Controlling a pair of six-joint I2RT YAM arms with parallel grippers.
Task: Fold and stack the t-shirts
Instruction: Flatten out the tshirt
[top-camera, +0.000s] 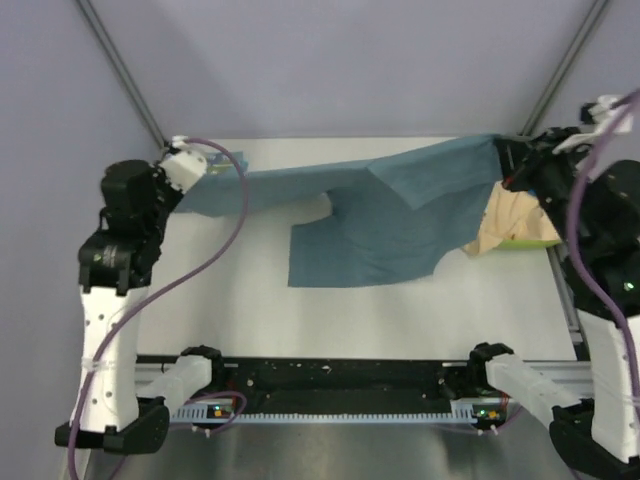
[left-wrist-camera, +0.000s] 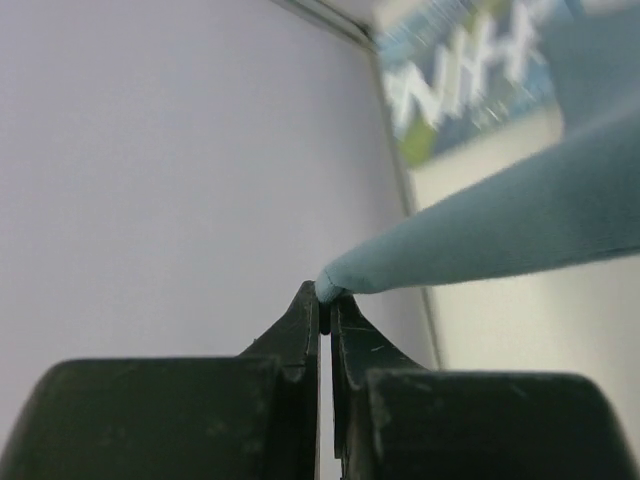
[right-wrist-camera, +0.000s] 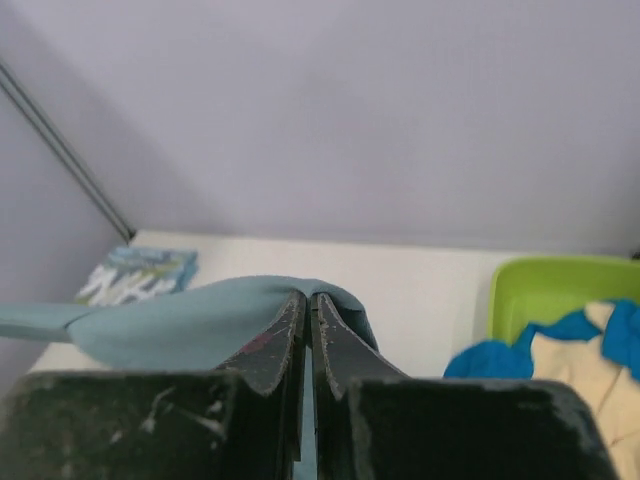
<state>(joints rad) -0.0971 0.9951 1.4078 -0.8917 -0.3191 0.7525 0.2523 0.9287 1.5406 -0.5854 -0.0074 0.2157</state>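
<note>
Dusty slate-blue cloth is pinched at both ends. The left gripper (left-wrist-camera: 324, 298) has its black jaws pressed together on a rolled corner of the slate-blue t-shirt (top-camera: 400, 215). The right gripper (right-wrist-camera: 307, 298) is clamped on another edge of the same shirt, where the fabric drapes over its tips.

From the left jaws the cloth runs out as a taut, smooth tube. From the right jaws it spreads into a soft, rounded fold.

Seen from above, the shirt is stretched between the two grippers along the far side of the table (top-camera: 400, 330). Its upper edge is raised in a nearly straight band, and the body hangs down towards the near side, its lower hem lying on the tabletop. It is plain and matte, with a diagonal crease near the right end and a notch cut into its left side.

Past the left gripper, the teal t-shirt (left-wrist-camera: 470, 70) with large white letters lies flat in the far left corner. Beside the right gripper stands the lime-green tub (right-wrist-camera: 540, 285), holding the cream-beige t-shirt (right-wrist-camera: 590, 370) and the bright blue t-shirt (right-wrist-camera: 490, 360) bunched together.
</note>
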